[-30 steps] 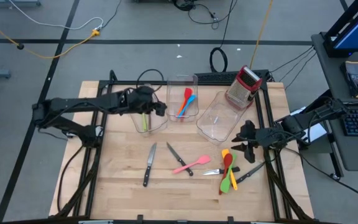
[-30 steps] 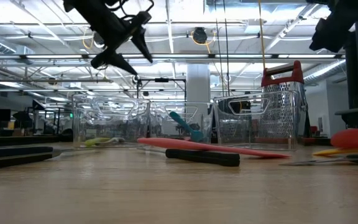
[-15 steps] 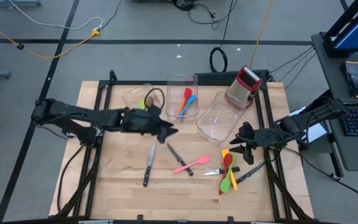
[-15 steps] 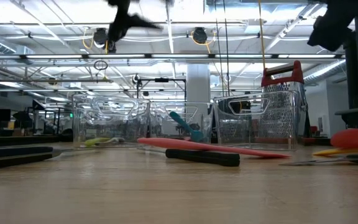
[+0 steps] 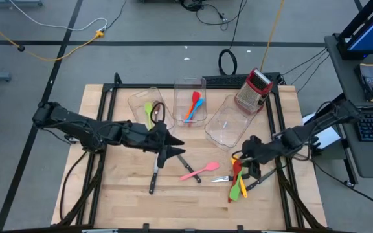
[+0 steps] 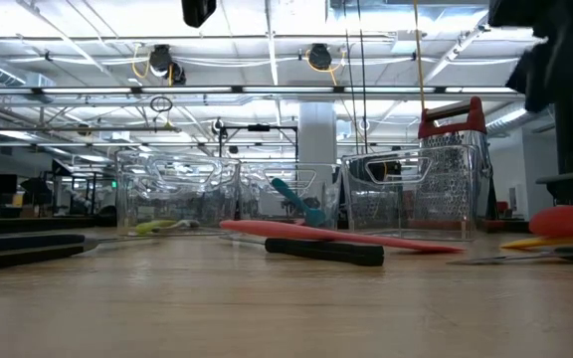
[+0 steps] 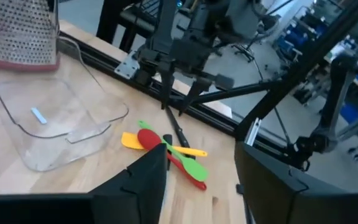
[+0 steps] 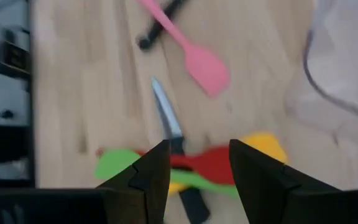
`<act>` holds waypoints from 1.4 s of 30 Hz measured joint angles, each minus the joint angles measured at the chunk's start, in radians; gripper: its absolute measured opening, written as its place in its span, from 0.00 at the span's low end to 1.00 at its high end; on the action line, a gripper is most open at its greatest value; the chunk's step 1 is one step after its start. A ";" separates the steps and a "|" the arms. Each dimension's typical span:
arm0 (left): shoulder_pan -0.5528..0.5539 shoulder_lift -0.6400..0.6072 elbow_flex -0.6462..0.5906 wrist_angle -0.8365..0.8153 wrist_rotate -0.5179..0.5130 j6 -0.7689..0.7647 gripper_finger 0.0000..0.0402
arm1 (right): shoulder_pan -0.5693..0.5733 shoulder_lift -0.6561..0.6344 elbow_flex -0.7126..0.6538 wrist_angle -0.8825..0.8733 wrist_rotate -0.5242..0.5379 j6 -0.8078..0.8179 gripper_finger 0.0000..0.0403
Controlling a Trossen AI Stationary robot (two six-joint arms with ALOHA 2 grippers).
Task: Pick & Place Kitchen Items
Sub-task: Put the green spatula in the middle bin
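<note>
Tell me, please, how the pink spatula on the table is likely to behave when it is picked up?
The pink spatula looks slim and plastic, so probably light. Its flat blade may flex a little. It lies across a black-handled knife, so lifting it could nudge that knife.

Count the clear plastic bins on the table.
3. The left bin holds a green utensil; the middle bin holds red and blue utensils; the right bin sits beside the grater.
</note>
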 joint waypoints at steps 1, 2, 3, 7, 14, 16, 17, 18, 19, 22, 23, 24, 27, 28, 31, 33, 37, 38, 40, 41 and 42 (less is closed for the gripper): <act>0.000 0.000 0.000 -0.001 0.000 0.011 0.46 | 0.000 0.013 0.000 -0.016 -0.012 0.011 0.39; 0.000 0.000 0.000 -0.001 0.004 0.021 0.44 | 0.000 0.026 0.000 -0.030 -0.020 0.021 0.39; 0.001 0.000 0.000 -0.001 0.011 0.030 0.43 | 0.000 0.037 0.000 -0.046 -0.021 0.032 0.39; 0.018 0.000 0.000 -0.022 0.069 0.052 0.37 | 0.000 0.080 0.000 -0.094 -0.022 0.063 0.39; 0.043 -0.053 0.000 -0.124 0.078 0.102 0.29 | -0.001 0.134 0.000 -0.104 -0.022 0.086 0.39; 0.044 -0.078 -0.001 -0.138 0.077 0.130 0.28 | -0.001 0.145 0.000 -0.105 -0.022 0.087 0.39; 0.045 -0.093 -0.001 -0.147 0.076 0.144 0.28 | -0.001 0.148 0.000 -0.104 -0.022 0.088 0.39; 0.047 -0.109 -0.001 -0.163 0.073 0.154 0.27 | -0.001 0.151 0.000 -0.103 -0.022 0.088 0.39; 0.047 -0.122 -0.001 -0.182 0.069 0.160 0.27 | -0.001 0.154 0.000 -0.104 -0.022 0.087 0.39; 0.047 -0.164 -0.029 -0.189 0.066 0.178 0.27 | -0.002 0.158 0.000 -0.101 -0.022 0.087 0.39; 0.047 -0.183 -0.050 -0.179 0.066 0.178 0.26 | -0.002 0.159 0.000 -0.100 -0.022 0.086 0.39; 0.047 -0.203 -0.080 -0.146 0.067 0.177 0.26 | -0.002 0.159 0.000 -0.098 -0.022 0.086 0.39; 0.047 -0.280 -0.202 -0.039 0.072 0.152 0.26 | -0.002 0.159 0.000 -0.082 -0.022 0.084 0.39; 0.047 -0.305 -0.244 -0.007 0.074 0.138 0.26 | -0.002 0.159 0.000 -0.075 -0.022 0.084 0.39; 0.047 -0.394 -0.355 0.067 0.074 0.097 0.26 | -0.002 0.159 0.000 -0.065 -0.022 0.084 0.39; 0.046 -0.447 -0.415 0.115 0.074 0.082 0.26 | -0.002 0.159 0.000 -0.062 -0.022 0.084 0.40; 0.047 -0.535 -0.504 0.160 0.075 0.079 0.26 | -0.010 0.170 0.000 -0.065 -0.023 0.113 0.46; 0.047 -0.554 -0.519 0.160 0.073 0.079 0.26 | -0.015 0.175 0.000 -0.065 -0.022 0.123 0.49; 0.047 -0.582 -0.541 0.159 0.069 0.081 0.26 | -0.026 0.191 0.000 -0.065 -0.023 0.133 0.53; 0.047 -0.592 -0.549 0.154 0.069 0.085 0.26 | -0.030 0.201 0.000 -0.065 -0.025 0.133 0.55; 0.047 -0.601 -0.556 0.152 0.069 0.091 0.26 | -0.036 0.211 0.000 -0.064 -0.038 0.131 0.57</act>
